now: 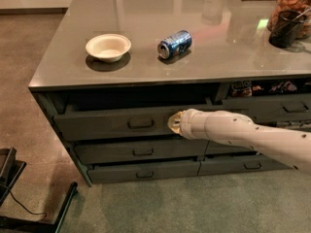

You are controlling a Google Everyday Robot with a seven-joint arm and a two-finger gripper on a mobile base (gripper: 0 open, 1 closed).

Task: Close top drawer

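Note:
The top drawer point(107, 123) is a wide dark grey drawer with a small bar handle point(141, 124). It stands slightly out from the cabinet, with a dark gap above its front. My gripper point(173, 123) is at the end of the white arm that reaches in from the right. It is against the drawer front, just right of the handle. Its fingers are visible at the front of the wrist.
Two slimmer drawers point(138, 152) lie below the top one. Right-hand drawers point(272, 106) show snack packets. On the countertop point(63, 57) sit a white bowl point(108, 47), a blue can on its side point(175, 43) and a jar point(290, 11). A black stand point(19, 198) is at the lower left.

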